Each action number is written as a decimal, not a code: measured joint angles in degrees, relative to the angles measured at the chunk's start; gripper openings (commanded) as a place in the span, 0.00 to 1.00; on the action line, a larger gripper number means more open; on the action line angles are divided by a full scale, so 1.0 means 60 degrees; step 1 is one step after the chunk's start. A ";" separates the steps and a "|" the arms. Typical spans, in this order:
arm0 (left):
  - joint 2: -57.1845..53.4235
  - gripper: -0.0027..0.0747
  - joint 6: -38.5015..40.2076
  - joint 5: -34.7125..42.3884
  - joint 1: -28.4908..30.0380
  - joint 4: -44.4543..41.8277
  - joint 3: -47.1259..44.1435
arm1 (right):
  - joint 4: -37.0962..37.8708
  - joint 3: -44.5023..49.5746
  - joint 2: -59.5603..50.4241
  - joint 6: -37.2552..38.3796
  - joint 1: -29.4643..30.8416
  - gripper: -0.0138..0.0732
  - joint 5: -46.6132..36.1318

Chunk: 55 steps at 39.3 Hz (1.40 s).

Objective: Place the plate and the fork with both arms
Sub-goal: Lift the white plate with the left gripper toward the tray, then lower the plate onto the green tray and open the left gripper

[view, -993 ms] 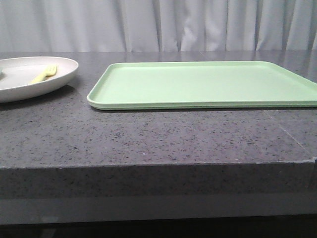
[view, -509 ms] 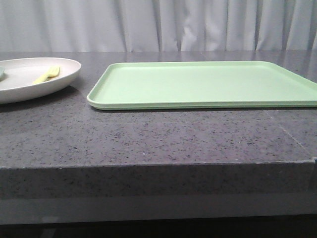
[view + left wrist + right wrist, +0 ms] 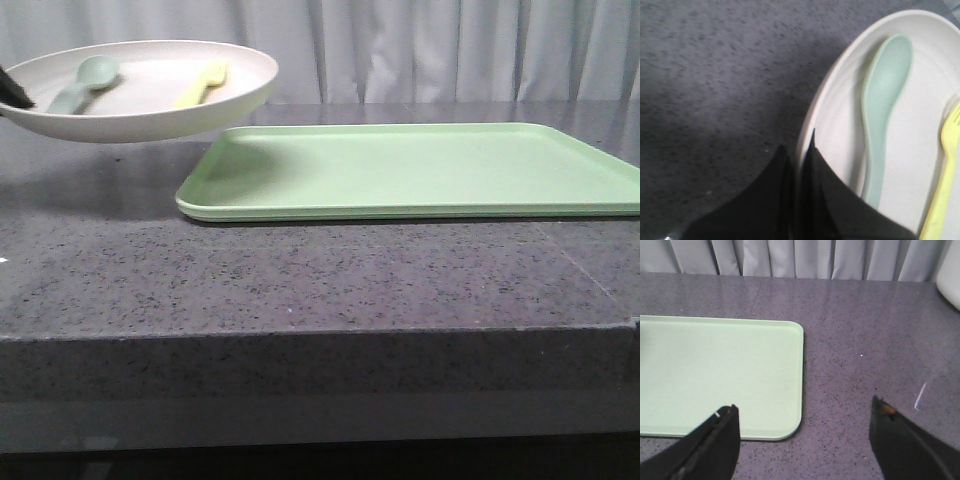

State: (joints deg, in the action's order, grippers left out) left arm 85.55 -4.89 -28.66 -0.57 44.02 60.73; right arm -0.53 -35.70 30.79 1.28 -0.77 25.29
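The left gripper (image 3: 799,165) is mostly cut off at the front view's upper left edge; its jaws pinch the rim of the plate (image 3: 150,120), held above the table (image 3: 300,280), overlapping the tray's (image 3: 420,175) far-left corner. The fork (image 3: 203,84) and spoon (image 3: 85,82) lie inside. The right gripper (image 3: 802,432) hangs over bare speckled table, jaws spread wide, curtain (image 3: 450,50) behind

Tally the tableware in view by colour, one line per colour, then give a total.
Cream: 1, the round shallow cream plate
Light green: 1, the rectangular light-green plastic tray
Pale grey-green: 1, the pale grey-green plastic spoon lying in the plate
Bright yellow: 1, the small bright-yellow plastic fork lying in the plate
Total: 4
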 measured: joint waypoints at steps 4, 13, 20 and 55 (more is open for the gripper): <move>0.0000 0.01 0.1521 0.0242 -0.0909 -0.1141 0.0339 | 0.0000 0.0000 0.0000 0.0000 0.0000 0.80 0.0000; 0.0000 0.01 0.4774 0.0407 -0.2110 -0.3783 0.0946 | 0.0000 0.0000 0.0000 0.0000 0.0000 0.80 0.0000; 0.0000 0.01 0.6263 0.0537 -0.2671 -0.4806 0.1050 | 0.0000 0.0000 0.0000 0.0000 0.0000 0.80 0.0000; 0.2977 0.01 0.8860 0.1872 -0.4964 -0.5320 0.2489 | 0.0000 0.0000 0.0000 0.0000 0.0000 0.80 0.0000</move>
State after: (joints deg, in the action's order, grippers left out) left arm 103.42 48.27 -17.43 -30.36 12.10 75.67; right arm -0.53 -35.70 30.79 1.28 -0.77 25.29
